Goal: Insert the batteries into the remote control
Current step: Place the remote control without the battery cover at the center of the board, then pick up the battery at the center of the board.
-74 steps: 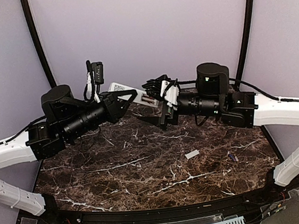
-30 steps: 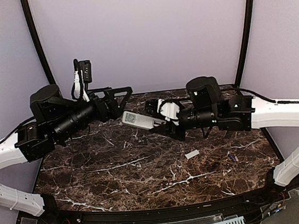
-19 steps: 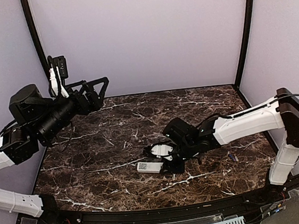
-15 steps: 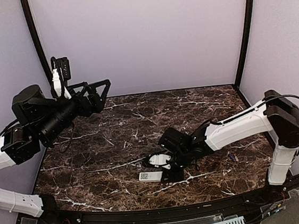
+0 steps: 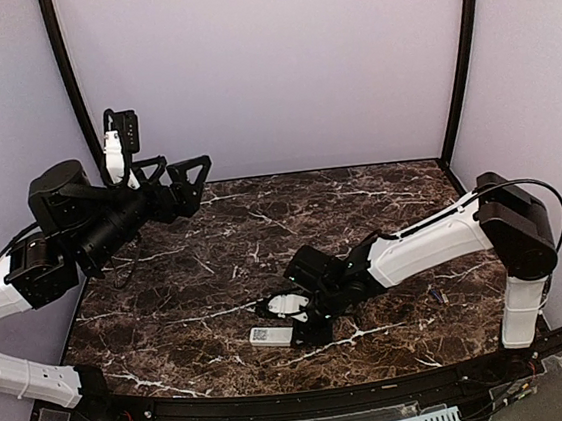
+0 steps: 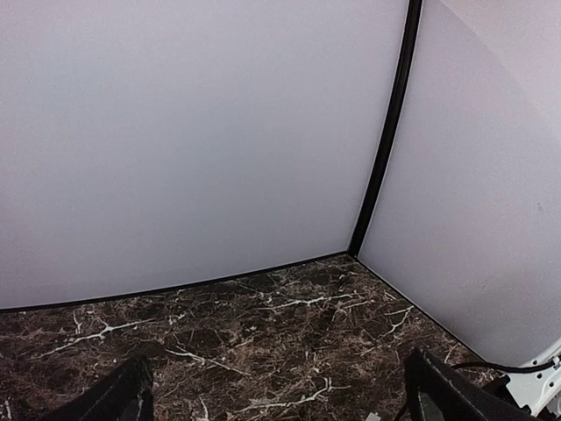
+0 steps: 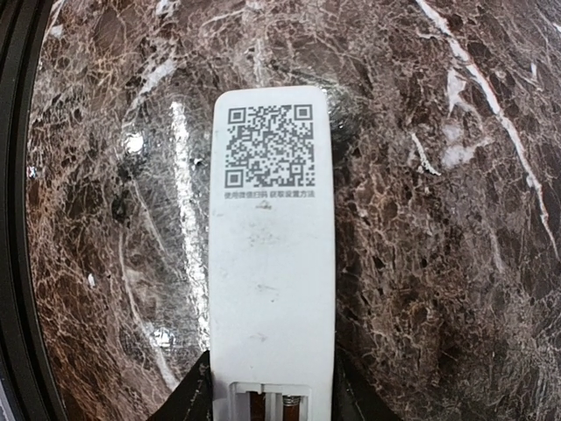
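My right gripper [image 7: 270,388] is pinching the remote [image 7: 272,263] by its near end, one finger on each long side. That shows at the bottom of the right wrist view. The remote is label side up, with the printed code patch at the far end, and it sits low over the bench [image 5: 217,267] in the lower middle of the top view. I cannot tell whether it is resting on the surface or is just above it.

Between the fingers, the battery bay [image 7: 267,406] is uncovered. I can see coppery contacts in it but nothing that reads as a cell, though the bottom edge of the frame cuts most of it off.

My left gripper [image 5: 175,173] is spread wide and holds nothing. It is raised in the upper left of the top view, well apart from the remote. Its wrist camera shows only the back and side walls, marble and part of the right arm.

One small bluish battery [image 5: 437,296] lies on the bench at the right of the top view, in front of the right arm. I cannot find a second one.

I judge the task to be at an early stage. The bay is open and the remote is in hand, but no battery is loaded as far as I can see. Fetching and seating the cells is all left to do.
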Available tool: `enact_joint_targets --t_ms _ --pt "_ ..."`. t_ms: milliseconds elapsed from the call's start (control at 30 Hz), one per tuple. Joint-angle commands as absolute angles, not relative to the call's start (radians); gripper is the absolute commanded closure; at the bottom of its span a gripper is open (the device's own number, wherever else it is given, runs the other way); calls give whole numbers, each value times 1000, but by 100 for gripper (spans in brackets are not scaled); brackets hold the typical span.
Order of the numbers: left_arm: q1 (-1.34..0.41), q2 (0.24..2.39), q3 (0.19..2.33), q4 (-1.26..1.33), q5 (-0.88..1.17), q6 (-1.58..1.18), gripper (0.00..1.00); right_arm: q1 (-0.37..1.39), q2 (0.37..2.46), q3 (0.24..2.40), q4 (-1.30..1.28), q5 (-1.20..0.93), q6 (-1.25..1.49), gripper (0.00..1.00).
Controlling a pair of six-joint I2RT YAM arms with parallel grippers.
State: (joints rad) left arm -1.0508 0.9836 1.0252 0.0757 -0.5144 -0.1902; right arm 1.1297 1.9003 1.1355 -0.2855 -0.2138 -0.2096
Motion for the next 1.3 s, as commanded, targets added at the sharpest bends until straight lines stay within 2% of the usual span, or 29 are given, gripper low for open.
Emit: enact_joint_targets --t_ms 0,267,433,600,700,900,1000,1133,1267 --pt "-1048 984 1014 80 -533 -144 1 1142 1933 1159 -335 -237 -258 56" --pt "-1048 986 1012 83 -528 -120 1 1151 1928 1220 -430 -168 -324 49" --pt "-1048 991 1011 88 -523 -113 1 1161 1847 1246 -474 -176 -338 43" --pt "-1048 993 1009 94 -515 -99 1 1161 1727 1236 -492 -228 -265 42" --pt "-1048 988 1006 97 -516 -86 1 1148 1645 1209 -483 -187 -110 44" --pt "-1048 992 996 114 -508 -59 1 925 1480 1153 -617 75 337 62" --pt "-1048 999 996 120 -491 -48 1 789 1416 1135 -765 161 488 63" --pt "-1048 992 993 119 -468 -30 1 629 1392 1095 -908 145 584 62" --pt "-1046 979 985 109 -449 -15 1 579 1411 1009 -1003 147 672 58"
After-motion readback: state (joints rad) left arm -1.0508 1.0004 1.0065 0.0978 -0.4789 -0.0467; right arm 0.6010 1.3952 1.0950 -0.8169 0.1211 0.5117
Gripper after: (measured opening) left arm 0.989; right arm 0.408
